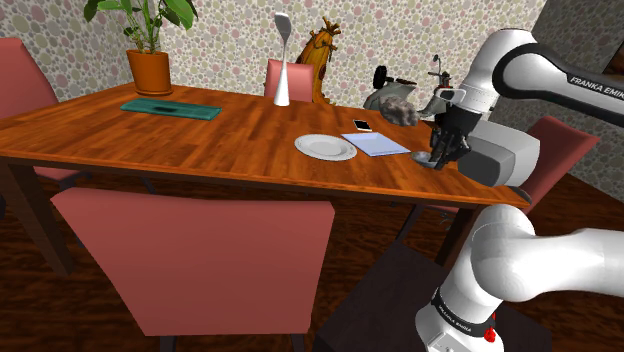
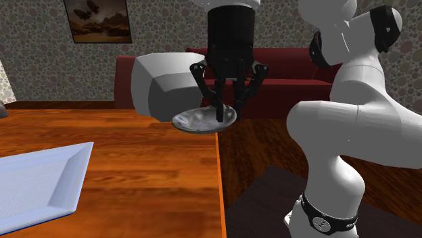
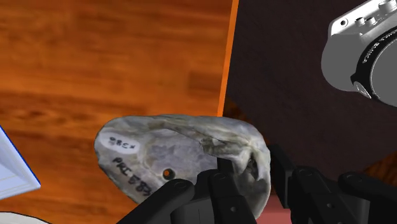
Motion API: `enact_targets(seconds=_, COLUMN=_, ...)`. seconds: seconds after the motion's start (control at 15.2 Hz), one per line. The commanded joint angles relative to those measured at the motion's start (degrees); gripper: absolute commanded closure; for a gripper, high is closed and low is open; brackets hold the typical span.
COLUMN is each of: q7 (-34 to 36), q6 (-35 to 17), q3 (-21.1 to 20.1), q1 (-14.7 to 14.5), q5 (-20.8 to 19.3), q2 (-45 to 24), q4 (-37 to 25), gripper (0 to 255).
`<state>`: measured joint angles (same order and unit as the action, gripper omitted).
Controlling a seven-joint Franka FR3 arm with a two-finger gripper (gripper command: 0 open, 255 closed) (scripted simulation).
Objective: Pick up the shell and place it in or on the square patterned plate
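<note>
A flat grey mottled shell (image 3: 172, 153) with black writing on it hangs half over the wooden table's edge (image 3: 227, 70). My gripper (image 2: 224, 113) comes down on it from above and is shut on its rim, the black fingers (image 3: 219, 184) clasping one end. From the shoulder view the shell (image 1: 433, 161) shows as a small grey shape under the gripper (image 1: 441, 155) at the table's near right corner. The square pale blue plate (image 1: 376, 145) lies on the table to the left of the gripper; its corner (image 2: 40, 179) is also seen in the second exterior view.
A round white plate (image 1: 325, 147) lies beside the square one, with a small black phone (image 1: 362, 125) behind. My arm's base (image 3: 366, 54) sits beyond the table edge. Further back stand a white vase (image 1: 282, 82), a teal tray (image 1: 170, 107) and a potted plant (image 1: 150, 60). Red chairs (image 1: 200, 260) surround the table.
</note>
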<state>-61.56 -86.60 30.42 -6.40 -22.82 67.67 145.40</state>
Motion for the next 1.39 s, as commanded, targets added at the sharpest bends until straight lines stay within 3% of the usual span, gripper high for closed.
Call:
enact_targets(seconds=0.0, q7=0.1, q6=0.6, q3=-0.5, q1=-0.3, q5=0.5, q2=-0.5, q4=-1.1, gripper=255)
enact_targets(seconds=0.46, q7=-3.0, q6=-6.8, q3=8.7, q1=-7.9, q5=-1.5, q2=-15.5, q4=-11.6, gripper=255)
enact_targets(seconds=0.86, q7=-7.4, q6=-11.1, q3=18.5, q1=-16.4, q5=0.1, q2=-28.3, q4=-22.9, gripper=255)
enact_targets(seconds=1.12, q7=-11.8, q6=-13.0, q3=27.6, q1=-24.0, q5=3.6, q2=-37.5, q4=-31.6, gripper=255)
enact_targets(seconds=1.32, q7=-16.4, q6=-13.8, q3=38.0, q1=-32.4, q5=8.5, q2=-45.3, q4=-38.9, gripper=255)
